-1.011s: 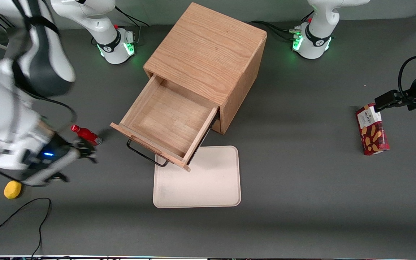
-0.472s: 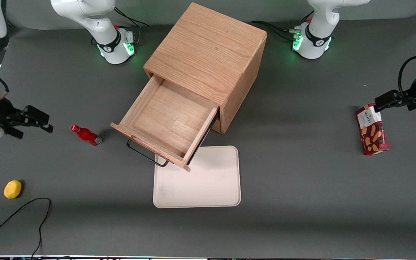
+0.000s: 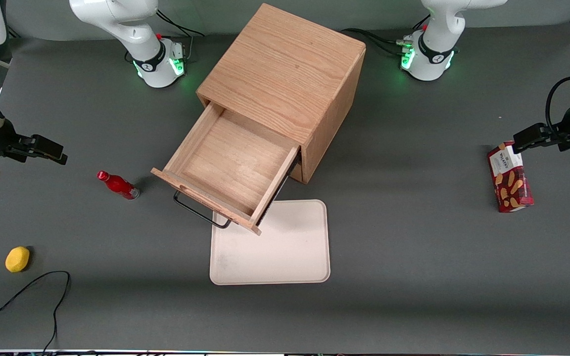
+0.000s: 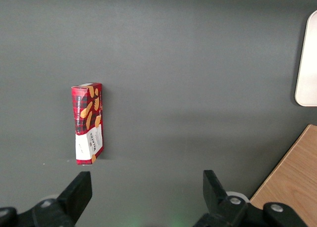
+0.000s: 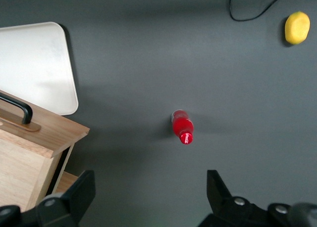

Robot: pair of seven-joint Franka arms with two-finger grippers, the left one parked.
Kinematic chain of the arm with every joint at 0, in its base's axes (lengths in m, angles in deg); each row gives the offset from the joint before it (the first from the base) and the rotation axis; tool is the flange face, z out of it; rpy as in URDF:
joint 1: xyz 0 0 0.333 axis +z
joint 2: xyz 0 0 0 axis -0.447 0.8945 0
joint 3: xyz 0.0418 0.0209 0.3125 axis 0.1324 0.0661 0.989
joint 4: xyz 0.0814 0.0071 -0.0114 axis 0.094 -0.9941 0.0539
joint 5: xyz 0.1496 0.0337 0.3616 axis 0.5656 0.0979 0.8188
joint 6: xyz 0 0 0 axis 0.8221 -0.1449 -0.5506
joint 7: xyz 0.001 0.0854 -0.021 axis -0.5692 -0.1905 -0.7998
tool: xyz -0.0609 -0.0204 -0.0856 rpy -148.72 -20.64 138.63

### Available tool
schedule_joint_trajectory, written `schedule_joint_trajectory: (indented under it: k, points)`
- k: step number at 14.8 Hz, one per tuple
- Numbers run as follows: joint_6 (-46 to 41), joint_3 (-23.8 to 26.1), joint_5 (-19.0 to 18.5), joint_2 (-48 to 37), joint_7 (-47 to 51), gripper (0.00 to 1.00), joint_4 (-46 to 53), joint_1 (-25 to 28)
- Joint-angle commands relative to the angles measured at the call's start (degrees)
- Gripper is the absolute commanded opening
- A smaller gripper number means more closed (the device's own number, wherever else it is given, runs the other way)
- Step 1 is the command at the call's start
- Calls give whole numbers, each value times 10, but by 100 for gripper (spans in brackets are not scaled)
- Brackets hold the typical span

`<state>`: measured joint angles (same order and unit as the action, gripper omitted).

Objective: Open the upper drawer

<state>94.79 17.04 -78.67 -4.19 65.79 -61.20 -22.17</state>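
The wooden cube cabinet (image 3: 285,64) stands mid-table. Its upper drawer (image 3: 230,163) is pulled well out and empty, showing its oak floor. Its black bar handle (image 3: 201,212) faces the front camera. In the right wrist view the drawer front (image 5: 44,130) and one end of the handle (image 5: 15,106) show. The lower drawer is hidden under the upper one. My right gripper (image 3: 50,150) hangs above the table toward the working arm's end, well away from the drawer. It is open and empty (image 5: 151,187).
A red bottle (image 3: 117,184) lies between the gripper and the drawer; it also shows in the right wrist view (image 5: 182,126). A yellow lemon (image 3: 17,259) and a black cable (image 3: 27,291) lie nearer the camera. A beige tray (image 3: 270,247) lies in front of the drawer. A cookie box (image 3: 510,178) lies toward the parked arm's end.
The right arm has swung away from the bottle and drawer handle toward the working arm's end of the table, farther from the camera. The drawer has stayed open and still.
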Motion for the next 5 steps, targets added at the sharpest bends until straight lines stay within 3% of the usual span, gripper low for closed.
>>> schedule_joint_trajectory:
  k: [1,5]
  points:
    - [5,3,-7,-18,16,100,-26,-3]
    - [5,3,-8,-31,15,100,-28,-3]
